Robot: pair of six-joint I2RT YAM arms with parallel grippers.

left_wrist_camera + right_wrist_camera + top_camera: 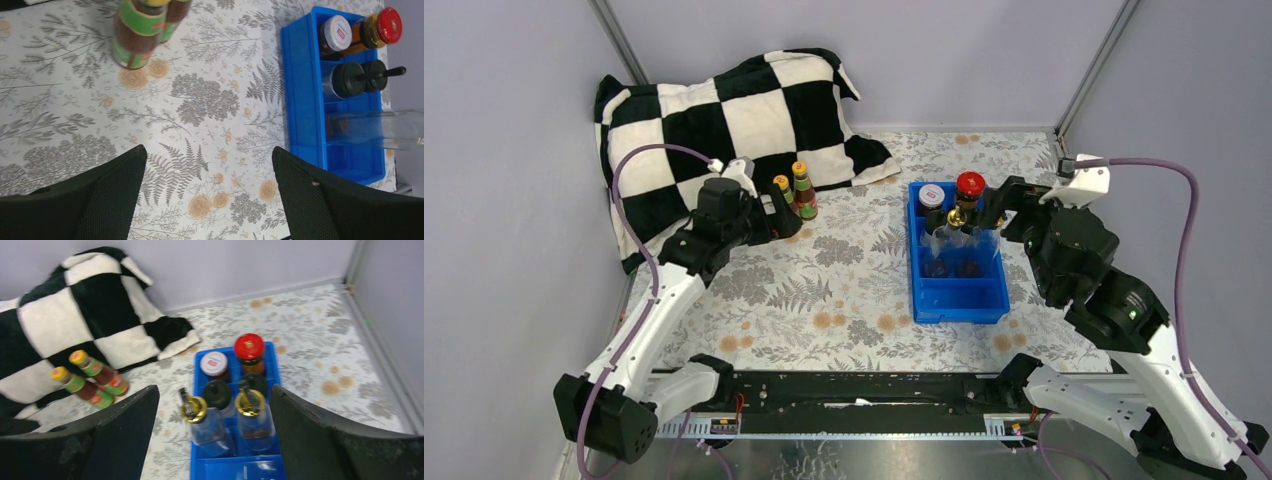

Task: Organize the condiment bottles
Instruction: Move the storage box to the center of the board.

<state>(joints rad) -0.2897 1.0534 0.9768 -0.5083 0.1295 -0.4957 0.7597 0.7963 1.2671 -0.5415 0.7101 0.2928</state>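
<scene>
Right, six of the containers are sitting in the blue tray [959, 300] at the right of the table [844, 290]. In its far compartment the white-lidded jar [931, 196] and the red-lidded jar [969, 185] stand side by side. The next one down holds the two black-capped shakers [347, 80]. After that come the two clear gold-spouted bottles [248, 402]. The one on the right is upright, and so is its partner.

The right gripper [214, 395] hangs over that tray, above the gold-spouted pair, with its jaws spread wide and nothing between them.

Over on the left, the two orange-capped sauce bottles [804, 195] are out on the table, close together at the edge of the checkered cushion [724, 110] and well apart from the tray. The left gripper [207, 165] is just beside them, jaws fully apart, and holds nothing.
</scene>
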